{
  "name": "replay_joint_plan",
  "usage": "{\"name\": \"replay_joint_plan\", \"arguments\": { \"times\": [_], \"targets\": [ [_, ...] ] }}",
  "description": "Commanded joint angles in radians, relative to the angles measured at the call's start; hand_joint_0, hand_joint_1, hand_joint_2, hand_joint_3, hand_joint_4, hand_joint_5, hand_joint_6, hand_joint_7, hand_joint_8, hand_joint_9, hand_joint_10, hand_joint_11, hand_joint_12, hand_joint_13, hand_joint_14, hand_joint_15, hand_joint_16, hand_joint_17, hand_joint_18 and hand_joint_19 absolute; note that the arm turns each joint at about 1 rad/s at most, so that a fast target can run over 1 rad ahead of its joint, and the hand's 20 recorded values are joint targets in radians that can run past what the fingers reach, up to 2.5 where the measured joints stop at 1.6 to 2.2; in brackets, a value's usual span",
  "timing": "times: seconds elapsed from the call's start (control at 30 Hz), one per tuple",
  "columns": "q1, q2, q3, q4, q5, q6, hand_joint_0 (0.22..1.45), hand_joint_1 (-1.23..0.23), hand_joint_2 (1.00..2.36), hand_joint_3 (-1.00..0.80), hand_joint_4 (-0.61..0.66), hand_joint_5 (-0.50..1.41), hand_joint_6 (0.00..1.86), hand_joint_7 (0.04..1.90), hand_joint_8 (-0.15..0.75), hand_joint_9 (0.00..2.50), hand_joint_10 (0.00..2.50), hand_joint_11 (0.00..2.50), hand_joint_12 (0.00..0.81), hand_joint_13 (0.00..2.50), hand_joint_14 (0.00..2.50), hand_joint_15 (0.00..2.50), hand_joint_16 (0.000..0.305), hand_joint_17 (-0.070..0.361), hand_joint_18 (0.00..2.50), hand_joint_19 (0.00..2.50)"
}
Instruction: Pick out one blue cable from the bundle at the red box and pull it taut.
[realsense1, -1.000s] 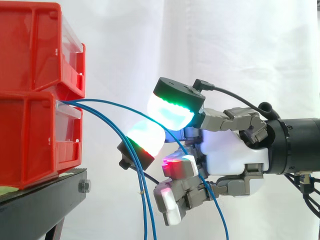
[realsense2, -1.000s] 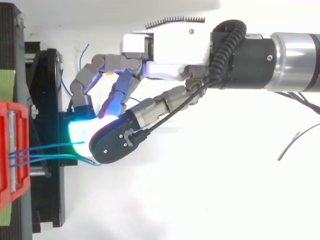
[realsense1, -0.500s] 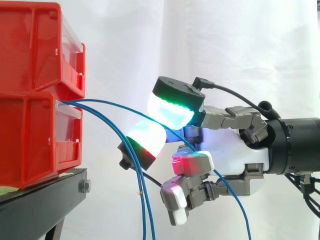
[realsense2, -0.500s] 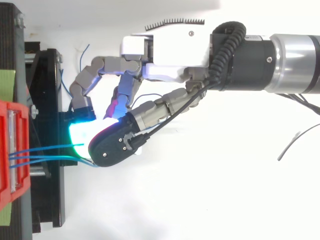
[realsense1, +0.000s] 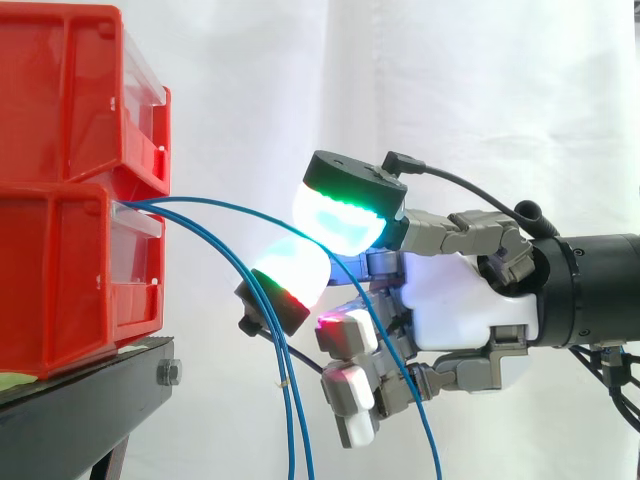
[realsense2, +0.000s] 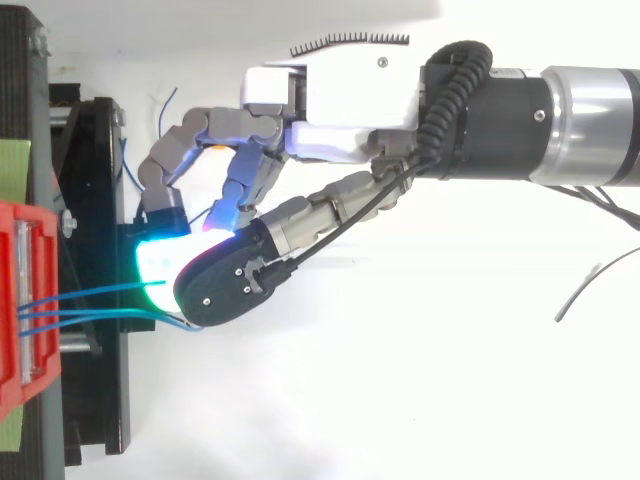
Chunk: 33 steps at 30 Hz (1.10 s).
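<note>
Close level side and overhead cameras share the hand (realsense1: 460, 310).

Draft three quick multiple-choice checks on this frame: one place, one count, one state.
1. Where do the blue cables leave the stack?
A) upper bin
B) lower bin
C) black stand

2. How many red bins are stacked in the side view?
A) one
B) four
C) two

3. The cable running into the hand is:
A) sagging in a curve
B) straight and taut
C) cut off from the bin

Answers:
1 B: they emerge at the lower bin's front edge.
2 C: one bin sits on another.
3 A: it arcs from the bin to the curled fingers, then drops away below them.
</note>
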Motion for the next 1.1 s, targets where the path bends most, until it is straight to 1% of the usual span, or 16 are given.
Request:
{"name": "replay_joint_plan", "arguments": {
  "times": [0.0, 0.17, 0.23, 0.47, 0.7, 0.8, 0.83, 0.87, 0.9, 0.93, 0.97, 1.0, 1.07],
  "targets": [
    [0.000, 0.000, 0.001, -0.006, 0.001, 0.006, 0.64, -0.76, 1.02, -0.24, -0.10, -0.15, 0.96, 0.95, 0.228, 1.09, 0.02, 0.82, 0.312, 1.01, 0.03, 0.69, 0.046, 0.103, 0.78, 0.68],
    [0.000, 0.000, 0.001, -0.008, 0.001, 0.009, 0.62, -0.71, 1.01, -0.36, -0.04, -0.15, 0.95, 0.92, 0.229, 1.11, 0.03, 0.84, 0.313, 1.01, 0.03, 0.70, 0.047, 0.105, 0.78, 0.68],
    [0.000, 0.000, 0.001, -0.008, 0.001, 0.009, 0.60, -0.67, 1.01, -0.41, -0.03, -0.15, 0.95, 0.88, 0.231, 1.12, 0.02, 0.84, 0.316, 1.01, 0.02, 0.70, 0.047, 0.106, 0.77, 0.69],
    [0.000, 0.000, 0.001, -0.008, 0.001, 0.009, 0.56, -0.59, 1.00, -0.50, 0.00, -0.15, 0.92, 0.89, 0.235, 1.14, 0.02, 0.84, 0.325, 1.02, 0.02, 0.70, 0.049, 0.110, 0.78, 0.70],
    [0.002, 0.000, 0.001, -0.008, 0.001, 0.009, 0.53, -0.55, 1.00, -0.50, 0.01, -0.15, 0.91, 0.85, 0.246, 1.15, 0.02, 0.84, 0.334, 1.03, 0.02, 0.71, 0.051, 0.115, 0.79, 0.69],
    [0.002, 0.000, 0.001, -0.008, 0.001, 0.009, 0.52, -0.56, 1.00, -0.50, 0.02, -0.15, 0.91, 0.83, 0.246, 1.15, 0.02, 0.83, 0.337, 1.03, 0.02, 0.71, 0.052, 0.117, 0.80, 0.70],
    [0.002, 0.000, 0.001, -0.008, 0.001, 0.009, 0.50, -0.61, 1.00, -0.50, 0.03, -0.15, 0.91, 0.83, 0.251, 1.16, 0.02, 0.84, 0.347, 1.03, 0.02, 0.70, 0.053, 0.120, 0.81, 0.69],
    [0.002, 0.000, 0.001, -0.008, 0.001, 0.009, 0.50, -0.62, 1.00, -0.50, 0.03, -0.16, 0.91, 0.83, 0.251, 1.15, 0.02, 0.84, 0.343, 1.04, 0.02, 0.71, 0.053, 0.120, 0.81, 0.69],
    [0.002, 0.000, 0.001, -0.008, 0.001, 0.009, 0.50, -0.67, 1.00, -0.50, 0.03, -0.16, 0.91, 0.82, 0.248, 1.15, 0.02, 0.84, 0.343, 1.03, 0.02, 0.70, 0.053, 0.120, 0.81, 0.69],
    [0.002, 0.000, 0.003, -0.008, 0.001, 0.009, 0.51, -0.73, 1.00, -0.50, 0.03, -0.16, 0.91, 0.82, 0.240, 1.15, 0.02, 0.85, 0.336, 1.03, 0.03, 0.72, 0.053, 0.119, 0.80, 0.69],
    [0.003, 0.000, 0.001, -0.008, 0.001, 0.009, 0.51, -0.73, 1.00, -0.50, 0.03, -0.16, 0.91, 0.81, 0.239, 1.15, 0.02, 0.85, 0.336, 1.03, 0.03, 0.71, 0.053, 0.118, 0.80, 0.69],
    [0.002, 0.000, 0.001, -0.008, 0.001, 0.009, 0.56, -0.78, 1.00, -0.50, 0.01, -0.17, 0.92, 0.84, 0.220, 1.13, 0.02, 0.87, 0.320, 1.03, 0.03, 0.73, 0.050, 0.113, 0.79, 0.70],
    [0.002, 0.000, 0.003, -0.008, 0.001, 0.009, 0.60, -0.79, 1.00, -0.50, 0.00, -0.17, 0.92, 0.84, 0.214, 1.13, 0.02, 0.88, 0.307, 1.03, 0.03, 0.74, 0.048, 0.108, 0.78, 0.70]
  ]
}}
